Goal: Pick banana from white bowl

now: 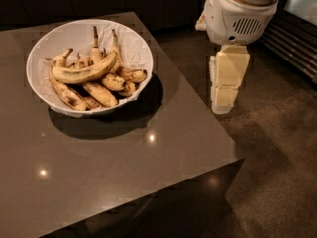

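Note:
The white bowl (133, 46) sits on the dark table at its back left and holds several bananas. The banana (84, 73), long, curved and mostly clean yellow, lies across the top of the pile. Shorter, brown-blotched bananas (101, 93) lie under and around it. My gripper (222, 105) hangs from the white arm housing at the upper right, pointing down. It is off the table's right edge, above the floor, well to the right of the bowl and apart from it.
The grey-brown table (129, 167) fills the left and middle, with its right edge near the gripper and its front corner at lower right. Dark floor (277, 172) lies to the right. A slatted grille (292, 48) stands at the far right.

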You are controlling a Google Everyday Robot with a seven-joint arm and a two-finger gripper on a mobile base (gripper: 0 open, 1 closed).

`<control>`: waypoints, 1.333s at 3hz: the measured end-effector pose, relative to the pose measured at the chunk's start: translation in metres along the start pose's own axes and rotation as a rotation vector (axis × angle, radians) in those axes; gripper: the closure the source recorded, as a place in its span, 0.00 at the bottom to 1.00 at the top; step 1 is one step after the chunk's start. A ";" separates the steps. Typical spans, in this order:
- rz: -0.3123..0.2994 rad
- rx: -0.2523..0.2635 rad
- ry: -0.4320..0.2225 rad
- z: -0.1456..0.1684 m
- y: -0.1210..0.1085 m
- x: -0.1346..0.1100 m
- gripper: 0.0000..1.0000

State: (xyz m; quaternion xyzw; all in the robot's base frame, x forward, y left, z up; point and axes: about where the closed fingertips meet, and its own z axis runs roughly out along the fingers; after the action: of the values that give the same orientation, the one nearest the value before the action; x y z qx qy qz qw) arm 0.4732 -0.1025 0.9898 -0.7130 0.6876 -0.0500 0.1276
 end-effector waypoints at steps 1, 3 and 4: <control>0.000 0.020 -0.010 -0.002 -0.004 -0.003 0.00; -0.249 0.103 -0.069 -0.016 -0.043 -0.110 0.00; -0.253 0.123 -0.078 -0.020 -0.045 -0.114 0.00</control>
State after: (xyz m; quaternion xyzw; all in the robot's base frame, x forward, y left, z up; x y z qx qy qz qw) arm 0.5064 0.0099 1.0318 -0.7862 0.5825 -0.0797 0.1902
